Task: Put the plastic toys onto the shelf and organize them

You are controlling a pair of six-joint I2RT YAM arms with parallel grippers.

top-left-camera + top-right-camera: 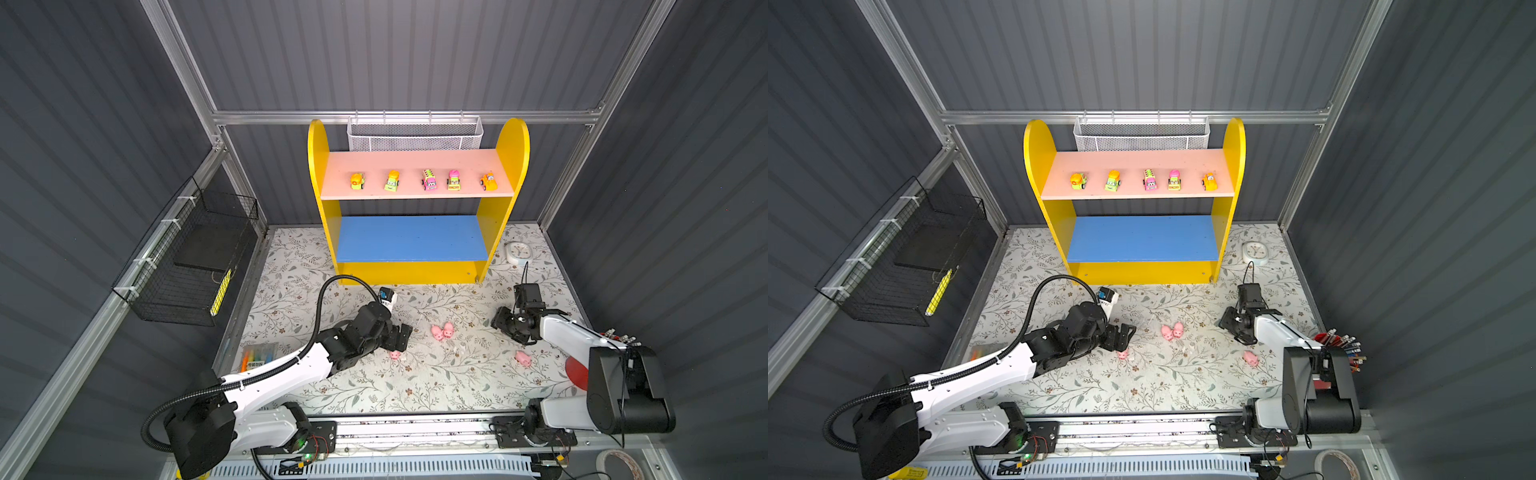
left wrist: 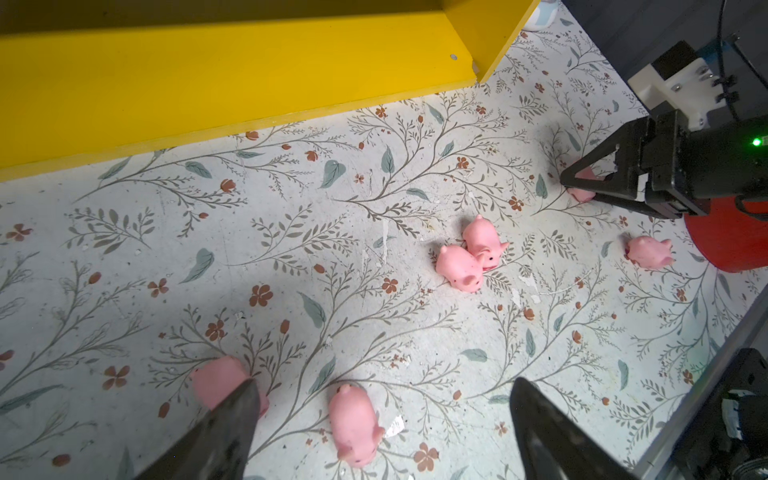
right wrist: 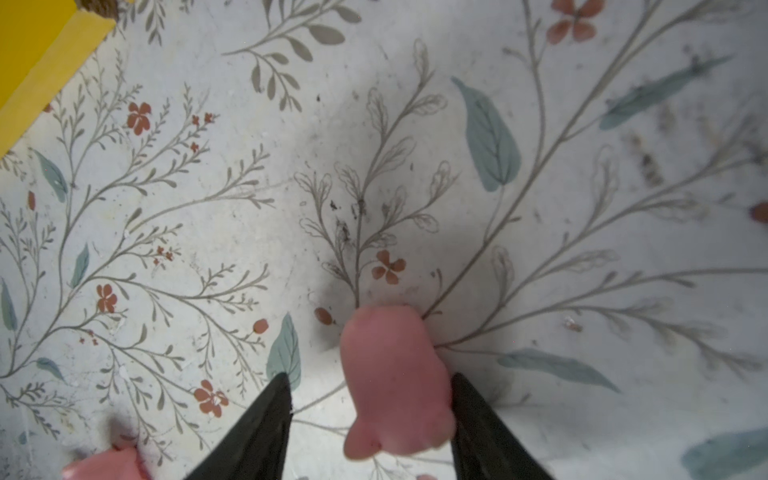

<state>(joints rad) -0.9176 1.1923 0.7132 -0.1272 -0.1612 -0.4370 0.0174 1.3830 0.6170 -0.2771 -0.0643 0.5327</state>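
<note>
Enclosure (image 1: 415,54) of grey ribbed panels; tabletop (image 1: 374,386) under floral-print cloth. Shelf (image 1: 513,153) upright at the back: yellow round-topped sides, pink upper board (image 1: 415,160), blue lower board (image 1: 411,237). Left gripper (image 1: 404,337) spread wide over the cloth, small pig (image 1: 395,355) just beside. Right gripper (image 3: 370,376) narrowed astride a soft pink pig (image 3: 395,382), long axis along the fingers (image 3: 478,424), one finger touching, gap at the other. Five glossy toy vehicles (image 1: 429,180) in a row on the pink board, fronts outward. Two pigs (image 1: 442,331) touching mid-cloth, lone pig (image 1: 523,358) apart
</note>
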